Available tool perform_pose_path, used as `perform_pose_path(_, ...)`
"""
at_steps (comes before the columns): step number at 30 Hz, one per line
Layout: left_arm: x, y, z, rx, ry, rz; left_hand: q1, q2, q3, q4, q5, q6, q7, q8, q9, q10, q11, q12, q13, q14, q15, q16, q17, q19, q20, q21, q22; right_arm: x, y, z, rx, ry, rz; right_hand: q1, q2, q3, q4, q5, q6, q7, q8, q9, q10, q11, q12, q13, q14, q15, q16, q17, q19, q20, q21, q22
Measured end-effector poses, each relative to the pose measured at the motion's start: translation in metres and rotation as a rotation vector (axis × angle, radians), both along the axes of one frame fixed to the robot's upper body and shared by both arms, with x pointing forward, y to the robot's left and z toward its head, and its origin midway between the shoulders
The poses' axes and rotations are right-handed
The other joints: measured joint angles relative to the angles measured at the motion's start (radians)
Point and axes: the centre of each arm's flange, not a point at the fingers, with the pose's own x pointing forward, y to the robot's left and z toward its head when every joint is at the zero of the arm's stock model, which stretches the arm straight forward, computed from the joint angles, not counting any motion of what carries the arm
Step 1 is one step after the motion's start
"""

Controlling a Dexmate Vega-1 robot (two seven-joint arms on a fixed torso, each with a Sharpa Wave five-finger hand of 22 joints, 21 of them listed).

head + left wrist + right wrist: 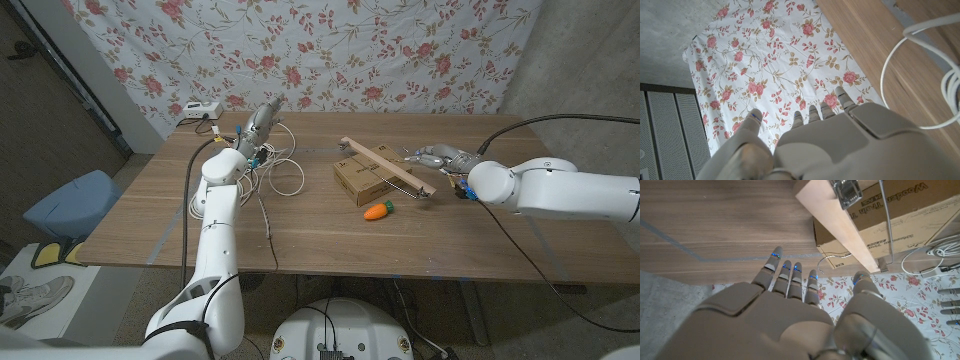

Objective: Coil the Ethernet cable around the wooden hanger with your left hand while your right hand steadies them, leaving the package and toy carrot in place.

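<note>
Two hands are up and neither grips anything yet, as far as we can see. Our left hand [262,122] is raised with its fingers [812,114] straight and slightly parted, holding nothing. Just below and beside it lies the Ethernet cable [278,165], a loose white tangle on the table [150,225]. Our right hand [436,156] has its fingers [790,272] spread and is empty. Just ahead of its fingertips lies the wooden hanger [385,165], slanted across the package [362,180], with its metal wire hanging toward the hand. We cannot tell whether the fingertips touch the hanger's near end. Beyond the hand, just in front of the package, sits the toy carrot [378,210].

What we think could go wrong:
- The cable lies well apart from the hanger, so dragging it across could snag its loops or sweep the carrot aside.
- The hanger only lies on the package, so a push from our right hand could slide both out of place.

The package is a closed cardboard box, so we cannot see what it holds.
</note>
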Motion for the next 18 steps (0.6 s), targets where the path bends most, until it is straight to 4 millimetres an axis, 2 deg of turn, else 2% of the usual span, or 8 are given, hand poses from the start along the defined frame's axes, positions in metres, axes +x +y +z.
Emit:
perform_pose_path(6, -0.0029, -0.002, -0.0009, -0.001, -0.005, -0.003, 0.0, 0.0, 0.0, 0.0, 0.0, 0.005, -0.005, 0.0, 0.0, 0.004, 0.004, 0.0, 0.0, 0.004, 0.004, 0.0, 0.0, 0.004, 0.004, 0.0, 0.0, -0.0044, 0.0022, -0.0029, -0.034, 0.039, -0.02, 0.004, -0.004, -0.003, -0.003, 0.0, 0.016, 0.005, 0.006, 0.0, 0.02, 0.009, 0.008, 0.0, 0.027, -0.005, 0.006, 0.0, 0.019, -0.003, 0.0, 0.0)
perform_pose_path(13, -0.0054, -0.0036, -0.0017, -0.005, -0.01, -0.006, 0.0, 0.0, -0.003, -0.003, 0.0, 0.009, -0.002, 0.0, 0.0, 0.004, 0.004, 0.0, 0.0, 0.008, 0.0, 0.0, 0.002, 0.004, 0.004, 0.0, 0.0, -0.0063, 0.0064, -0.0053, -0.074, 0.075, -0.036, 0.013, -0.006, -0.003, -0.003, 0.0, 0.024, 0.007, 0.009, 0.0, 0.025, 0.004, 0.008, 0.0, 0.039, -0.007, 0.01, 0.0, 0.023, -0.002, 0.0, 0.0)
perform_pose_path(18, -0.0066, -0.0034, -0.0031, -0.01, -0.008, -0.007, 0.0, 0.0, -0.003, -0.003, 0.0, 0.009, -0.002, 0.0, 0.0, 0.004, 0.004, 0.0, 0.0, 0.008, 0.0, 0.0, 0.002, 0.004, 0.004, -0.004, 0.0, -0.0051, 0.0092, -0.006, -0.108, 0.09, -0.05, 0.033, -0.005, 0.003, -0.017, 0.007, 0.024, 0.007, 0.009, 0.0, 0.031, -0.002, 0.008, 0.0, 0.044, -0.012, 0.01, 0.0, 0.033, -0.002, 0.0, 0.0)
